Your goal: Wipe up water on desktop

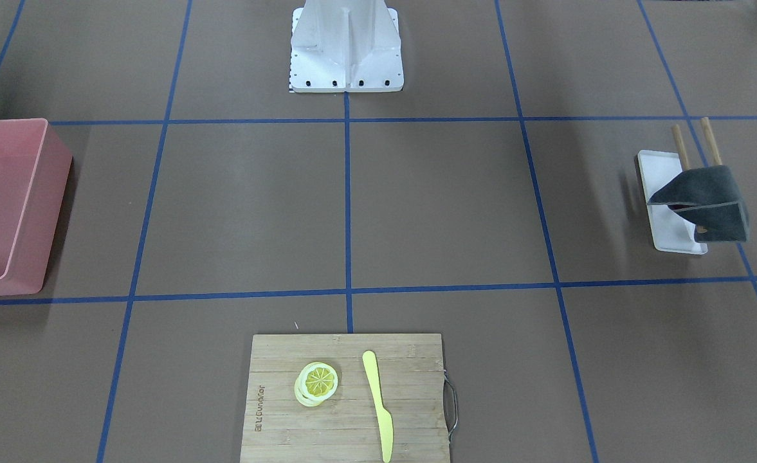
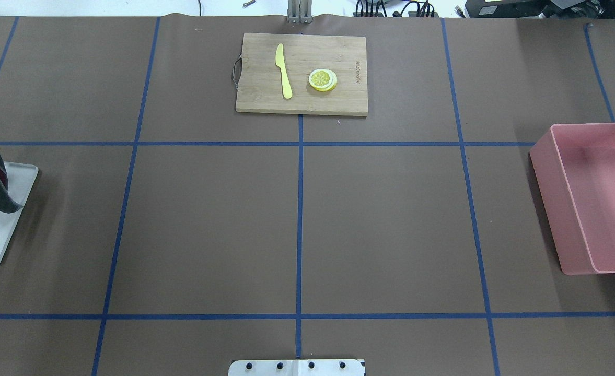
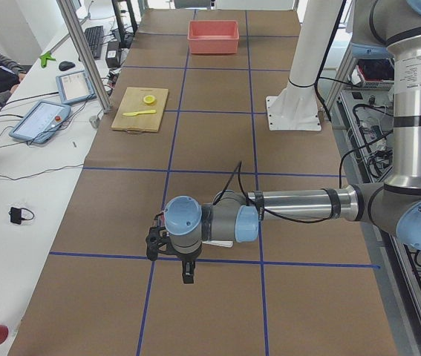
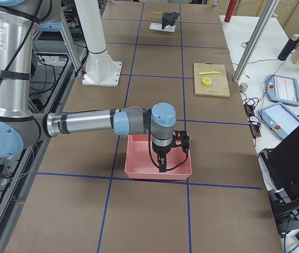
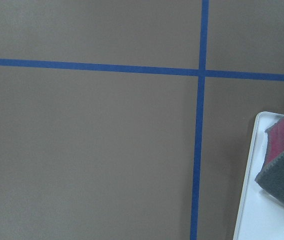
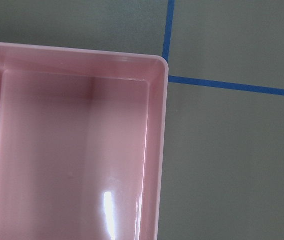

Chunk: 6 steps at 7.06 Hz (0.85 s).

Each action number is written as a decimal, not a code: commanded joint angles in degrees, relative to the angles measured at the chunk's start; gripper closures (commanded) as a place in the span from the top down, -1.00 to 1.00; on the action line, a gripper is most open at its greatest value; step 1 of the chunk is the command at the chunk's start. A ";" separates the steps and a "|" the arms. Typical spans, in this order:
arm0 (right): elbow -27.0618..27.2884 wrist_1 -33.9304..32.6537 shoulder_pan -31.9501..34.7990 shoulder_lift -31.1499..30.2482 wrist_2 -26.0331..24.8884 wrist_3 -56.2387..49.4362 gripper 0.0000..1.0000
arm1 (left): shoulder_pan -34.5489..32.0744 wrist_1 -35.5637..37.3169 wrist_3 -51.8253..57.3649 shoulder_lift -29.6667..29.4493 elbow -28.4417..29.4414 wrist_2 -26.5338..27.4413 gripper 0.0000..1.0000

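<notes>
- Brown counter [image 2: 208,224] fills every view; no water visible
- The left jaws hang near the grey cloth [image 1: 712,199] over its tray [image 1: 658,170]; take that first
- Openness of left jaws, right jaws: cannot tell

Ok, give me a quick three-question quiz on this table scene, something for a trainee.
1. True or false: the yellow knife lies on the cutting board beside the lemon slices.
2. Pick one: the grey cloth hangs above A) a blue bowl, B) a white tray, C) the cutting board.
3. Fill in: the right tool hangs over the pink ____.
Key: 1 true; 2 B; 3 bin.
</notes>
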 commanded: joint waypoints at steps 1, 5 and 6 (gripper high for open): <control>0.87 0.00 0.00 0.13 0.00 -0.10 1.00 | 0.00 0.00 0.00 0.00 0.00 0.00 0.97; 2.64 0.00 0.00 0.04 -0.09 -0.01 1.00 | 0.00 0.00 0.00 -0.09 -0.35 -0.09 0.97; 4.46 0.09 0.00 0.22 -0.18 0.08 1.00 | -0.08 -0.26 0.09 -0.09 -0.35 -0.61 0.97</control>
